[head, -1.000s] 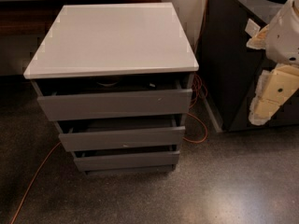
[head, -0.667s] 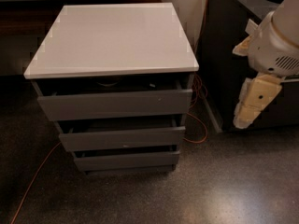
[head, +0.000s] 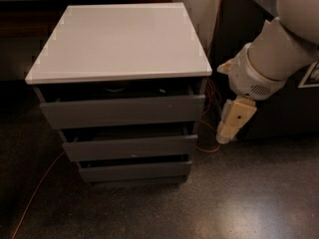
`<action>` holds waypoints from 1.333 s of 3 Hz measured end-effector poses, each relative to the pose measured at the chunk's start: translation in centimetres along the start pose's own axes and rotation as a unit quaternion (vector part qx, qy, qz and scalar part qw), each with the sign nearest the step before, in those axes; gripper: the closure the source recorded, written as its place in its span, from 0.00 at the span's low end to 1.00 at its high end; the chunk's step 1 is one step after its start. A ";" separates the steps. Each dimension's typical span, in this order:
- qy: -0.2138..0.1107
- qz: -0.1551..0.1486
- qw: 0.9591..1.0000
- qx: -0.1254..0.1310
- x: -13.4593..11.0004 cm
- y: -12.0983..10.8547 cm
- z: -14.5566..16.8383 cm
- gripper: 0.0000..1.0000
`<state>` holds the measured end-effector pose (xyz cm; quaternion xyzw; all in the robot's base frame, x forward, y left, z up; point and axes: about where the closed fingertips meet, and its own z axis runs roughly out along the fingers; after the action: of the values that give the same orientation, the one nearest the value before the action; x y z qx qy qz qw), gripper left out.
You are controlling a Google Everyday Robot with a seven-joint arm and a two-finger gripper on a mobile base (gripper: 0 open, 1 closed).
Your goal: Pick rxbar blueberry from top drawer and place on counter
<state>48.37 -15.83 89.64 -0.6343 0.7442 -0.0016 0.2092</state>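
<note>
- The rxbar blueberry, that small flat bar in the dark blue-black wrapper, isn't showing anywhere. My guess is it's down inside the wide shallow grey top drawer [head: 122,111], out of sight.
- That top drawer is only cracked open a sliver, right under the smooth glossy white square desk [head: 122,39]. The dark gap above its flat front shows a faint pale curved shape and not much else, so I can't say what's in there.
- No bar on the desk yet, so the placing part isn't done.
- What's changed: a second ago the cream-coloured tool [head: 226,135] was way over by the right edge, and it's swung left and lower since. Now it hangs pointing down just beside the cabinet's right side, at about the height of the top drawer's lower edge and not touching it.
- The tool is fully open. No bar is visible on it.
- To me that reads as the approach to the drawer. I reckon the drawer needs pulling out further before any grab.
- The two lower grey drawers [head: 130,147] also poke out a bit, stepped back, with their contents hidden.
- Further out, a thin orange cable [head: 35,195] trails over the speckled dark floor [head: 244,203], and the bulky white arm [head: 279,54] comes in from the upper right.
</note>
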 end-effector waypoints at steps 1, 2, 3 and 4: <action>-0.050 -0.047 0.998 0.017 -2.4 -1.1 9.6 0.00; -0.050 -0.047 0.997 0.018 -2.4 -1.1 9.5 0.00; -0.039 -0.047 0.998 0.026 -1.8 -0.9 9.8 0.00; -0.028 -0.067 0.997 0.031 -1.6 -1.1 12.7 0.00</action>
<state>53.53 -11.18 78.89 -0.6761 0.6934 -0.0209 0.2484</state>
